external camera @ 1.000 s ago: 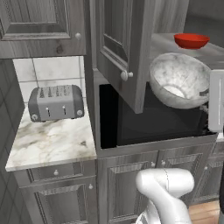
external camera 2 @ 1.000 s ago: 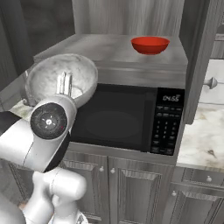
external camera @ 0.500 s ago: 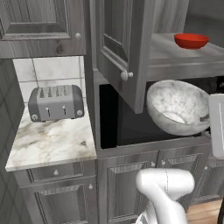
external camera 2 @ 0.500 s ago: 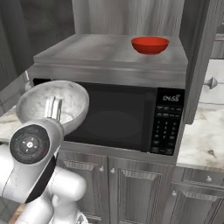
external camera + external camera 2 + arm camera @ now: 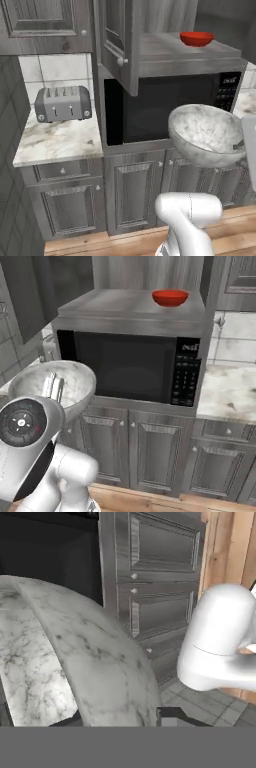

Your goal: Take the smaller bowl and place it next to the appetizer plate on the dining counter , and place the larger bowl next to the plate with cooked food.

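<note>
A kitchen wall of dark grey cabinets surrounds a black microwave (image 5: 132, 368), the landmark here. A wood-plank floor runs along the base of the cabinets below it. To one side of the microwave lies a pale marbled worktop (image 5: 57, 140) with a grey toaster (image 5: 63, 103) standing on it; a second stretch of the same stone (image 5: 231, 393) lies on the other side. Above the microwave, one cabinet door (image 5: 116, 42) hangs open.

In front of the microwave and a little below its door, the larger bowl (image 5: 207, 134) — grey-white, speckled like stone — is held in the air, tilted, with its opening facing partly up. The gripper (image 5: 53, 387) is clamped on the bowl's rim, one finger (image 5: 50, 387) showing inside against the wall.

The smaller bowl (image 5: 196, 38), glossy red, sits on the shelf on top of the microwave, well apart from the held one.

The bowl seems to be on its way out — carrying it well probably means keeping the rim grip firm, leveling the bowl, and steering clear of the open door.
</note>
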{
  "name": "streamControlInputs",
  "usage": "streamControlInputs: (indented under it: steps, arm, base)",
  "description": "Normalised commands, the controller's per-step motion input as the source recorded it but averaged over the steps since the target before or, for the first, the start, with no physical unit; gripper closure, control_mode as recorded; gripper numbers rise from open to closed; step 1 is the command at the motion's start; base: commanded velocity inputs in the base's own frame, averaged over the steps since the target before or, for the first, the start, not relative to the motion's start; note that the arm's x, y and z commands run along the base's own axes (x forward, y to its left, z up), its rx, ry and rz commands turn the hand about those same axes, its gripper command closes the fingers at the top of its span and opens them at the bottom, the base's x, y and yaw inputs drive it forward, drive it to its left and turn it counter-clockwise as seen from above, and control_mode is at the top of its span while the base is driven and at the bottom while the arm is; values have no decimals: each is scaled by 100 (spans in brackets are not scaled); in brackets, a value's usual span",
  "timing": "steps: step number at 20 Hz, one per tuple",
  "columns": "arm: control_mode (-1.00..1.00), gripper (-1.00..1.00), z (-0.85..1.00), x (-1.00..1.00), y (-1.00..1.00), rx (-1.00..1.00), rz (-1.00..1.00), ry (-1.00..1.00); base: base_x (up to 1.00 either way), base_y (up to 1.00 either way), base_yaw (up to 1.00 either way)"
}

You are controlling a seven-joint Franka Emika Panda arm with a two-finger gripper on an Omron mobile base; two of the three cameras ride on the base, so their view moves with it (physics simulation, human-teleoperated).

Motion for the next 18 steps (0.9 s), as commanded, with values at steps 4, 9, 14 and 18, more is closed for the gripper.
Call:
streamControlInputs:
  steps: [4,9,14,18]
  arm:
    - [100,100,0,0,0,0,0,0]
    - [100,100,0,0,0,0,0,0]
    - [100,100,0,0,0,0,0,0]
    - [100,100,0,0,0,0,0,0]
  base:
    - [-100,-49,-12]
    - [-35,-59,-69]
    - [0,-3,-99]
    - [0,0,-100]
